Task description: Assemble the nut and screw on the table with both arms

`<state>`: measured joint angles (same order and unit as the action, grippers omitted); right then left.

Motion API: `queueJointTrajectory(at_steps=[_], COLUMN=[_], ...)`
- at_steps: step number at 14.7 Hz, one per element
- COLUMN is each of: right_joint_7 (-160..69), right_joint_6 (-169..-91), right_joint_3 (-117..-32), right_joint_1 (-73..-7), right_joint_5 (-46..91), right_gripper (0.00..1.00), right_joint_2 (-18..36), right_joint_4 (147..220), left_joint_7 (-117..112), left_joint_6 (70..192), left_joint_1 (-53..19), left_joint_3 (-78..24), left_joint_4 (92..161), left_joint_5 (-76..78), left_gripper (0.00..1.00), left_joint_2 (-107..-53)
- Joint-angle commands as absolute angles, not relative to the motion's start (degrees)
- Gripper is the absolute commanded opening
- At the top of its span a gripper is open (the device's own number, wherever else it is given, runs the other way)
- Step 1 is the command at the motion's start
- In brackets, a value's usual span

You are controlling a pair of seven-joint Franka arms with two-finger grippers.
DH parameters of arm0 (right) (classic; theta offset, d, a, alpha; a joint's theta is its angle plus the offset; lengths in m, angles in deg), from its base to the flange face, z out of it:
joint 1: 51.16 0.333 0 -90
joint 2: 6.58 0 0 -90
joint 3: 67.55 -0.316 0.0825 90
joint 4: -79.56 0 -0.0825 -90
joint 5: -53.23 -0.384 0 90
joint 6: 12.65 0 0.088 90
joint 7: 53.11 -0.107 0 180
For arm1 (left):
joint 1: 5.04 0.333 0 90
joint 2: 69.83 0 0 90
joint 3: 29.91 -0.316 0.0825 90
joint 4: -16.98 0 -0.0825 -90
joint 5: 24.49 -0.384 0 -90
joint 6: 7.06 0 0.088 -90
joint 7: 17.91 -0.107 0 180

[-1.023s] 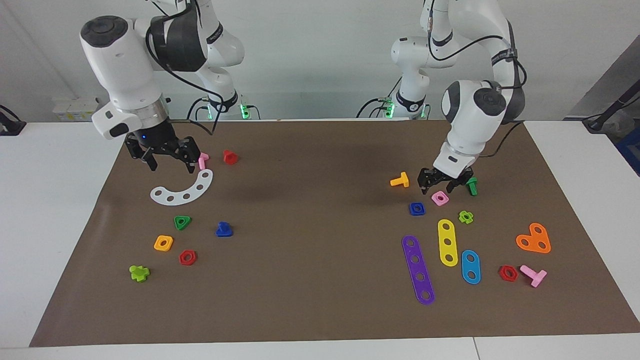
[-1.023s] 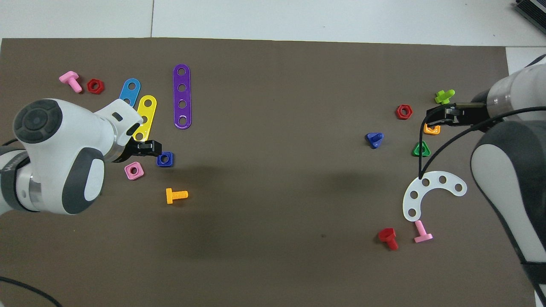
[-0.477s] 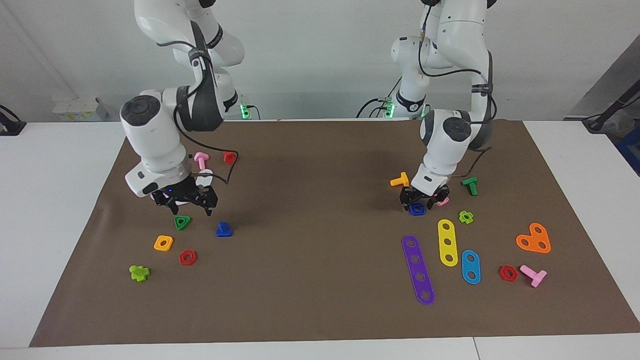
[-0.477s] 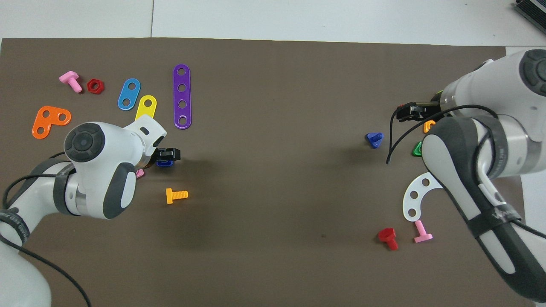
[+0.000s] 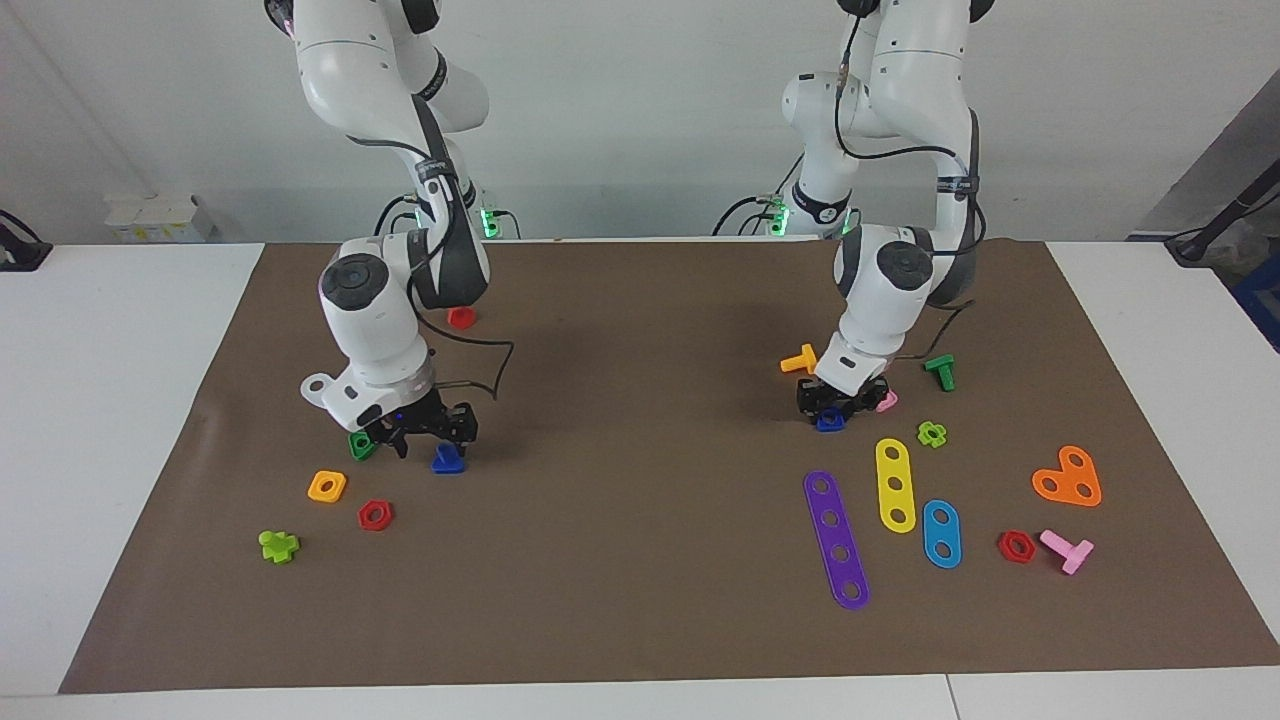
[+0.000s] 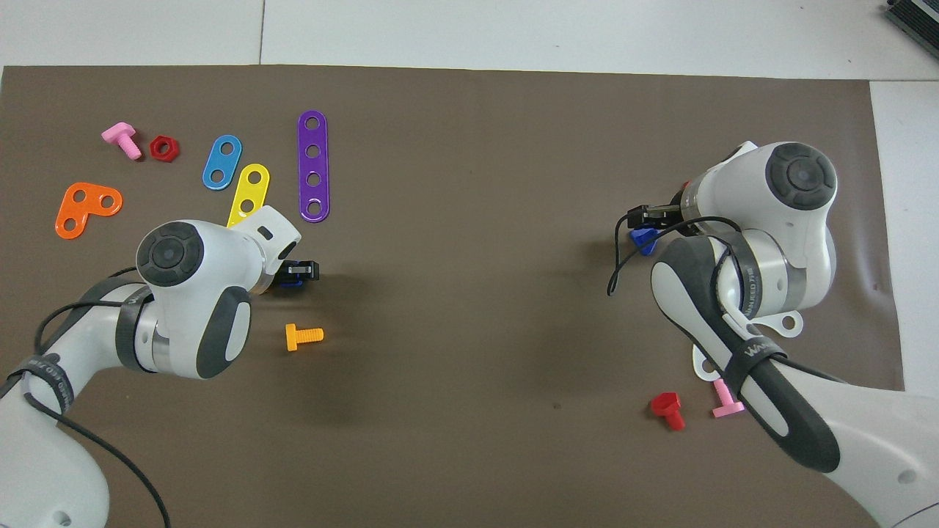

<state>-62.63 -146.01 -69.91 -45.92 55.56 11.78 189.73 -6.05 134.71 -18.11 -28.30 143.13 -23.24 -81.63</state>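
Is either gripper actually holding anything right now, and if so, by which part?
Cannot be told. The left gripper is down at the nut and the right gripper is above the screw; both pieces still sit on the mat.

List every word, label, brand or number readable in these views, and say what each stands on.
White lettering on the black strap around the right arm in the overhead view, too blurred to read for certain.
A similar black strap on the left arm carries white lettering, also unreadable.
Nothing is printed on the toy parts or the brown mat.
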Motion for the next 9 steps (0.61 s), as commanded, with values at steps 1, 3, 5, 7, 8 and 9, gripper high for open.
queueJointTrajectory(at_steps=[1, 3, 5, 7, 8, 9], right_joint_7=[-60.5, -60.5, -60.6, -60.6, -60.7, -60.8], right_joint_6=[-147.3, -147.3, -147.3, -147.4, -147.4, -147.4], right_joint_3=[-69.9, -69.9, -69.9, -69.9, -69.9, -69.9], right_joint_1=[-45.8, -45.9, -45.8, -45.8, -45.8, -45.8], right_joint_5=[54.4, 54.5, 54.5, 54.5, 54.5, 54.5], right_gripper=[0.82, 0.73, 0.62, 0.38, 0.23, 0.07], right_joint_2=[11.5, 11.3, 11.3, 11.3, 11.3, 11.3], right_joint_4=[191.5, 192.2, 192.4, 192.3, 192.2, 192.1], left_joint_7=[-6.0, -5.8, -5.8, -5.4, -5.3, -5.2], left_joint_6=[131.5, 130.9, 127.7, 118.7, 114.6, 111.8], left_joint_1=[-18.3, -18.4, -18.3, -18.9, -19.0, -19.0], left_joint_3=[-29.0, -28.9, -28.9, -28.9, -28.9, -28.9], left_joint_4=[141.6, 141.1, 137.8, 130.8, 127.6, 125.1], left_joint_5=[-23.1, -23.0, -23.0, -23.0, -23.0, -23.0], left_gripper=[0.0, 0.0, 0.0, 0.0, 0.0, 0.0], left_joint_2=[-82.4, -82.4, -82.7, -82.8, -82.9, -83.2])
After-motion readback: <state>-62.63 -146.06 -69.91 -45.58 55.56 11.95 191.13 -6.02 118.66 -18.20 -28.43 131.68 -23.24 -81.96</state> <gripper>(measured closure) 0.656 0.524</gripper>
